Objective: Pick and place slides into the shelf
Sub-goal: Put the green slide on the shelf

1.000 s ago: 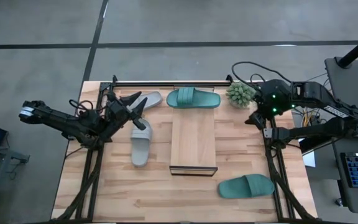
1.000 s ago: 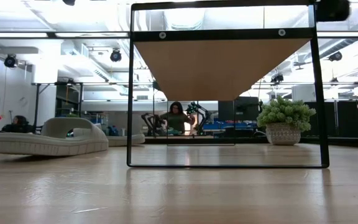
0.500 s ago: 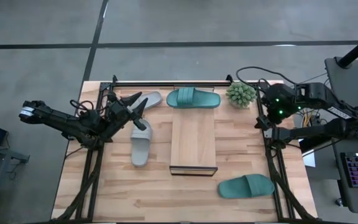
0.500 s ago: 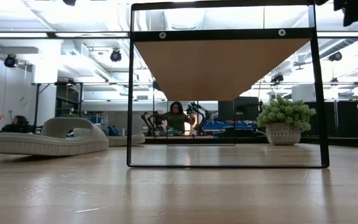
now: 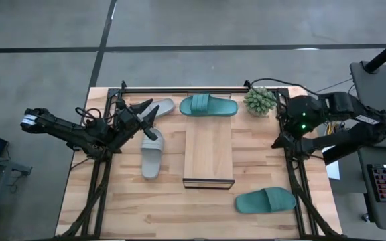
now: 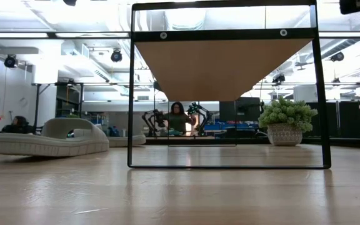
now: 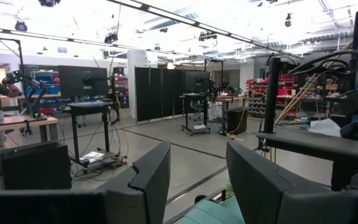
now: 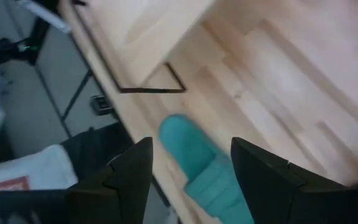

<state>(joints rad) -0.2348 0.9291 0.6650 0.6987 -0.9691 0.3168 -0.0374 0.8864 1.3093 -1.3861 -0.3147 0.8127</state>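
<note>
Currently — step: you are between picks; one of the four slides sits on the shelf (image 5: 208, 152) already
right end effector (image 8: 190, 163): raised at the bench's right side, fingers spread and empty; a teal slide (image 8: 202, 165) lies on the bench (image 5: 126, 204) below and ahead of it, near the front-right edge
left end effector (image 5: 151, 110): raised over the rear-left corner, fingers apart with nothing between them; two grey slides (image 5: 152, 152) lie just beside and below it
other teal slide (image 5: 208, 105): on top of the shelf, at its rear end
next move: I judge you should lower the right end effector onto the front teal slide and close across its strap
room: bare wood around that slide; mind the bench edge, the right frame rail and the potted plant (image 5: 259, 100)
</note>
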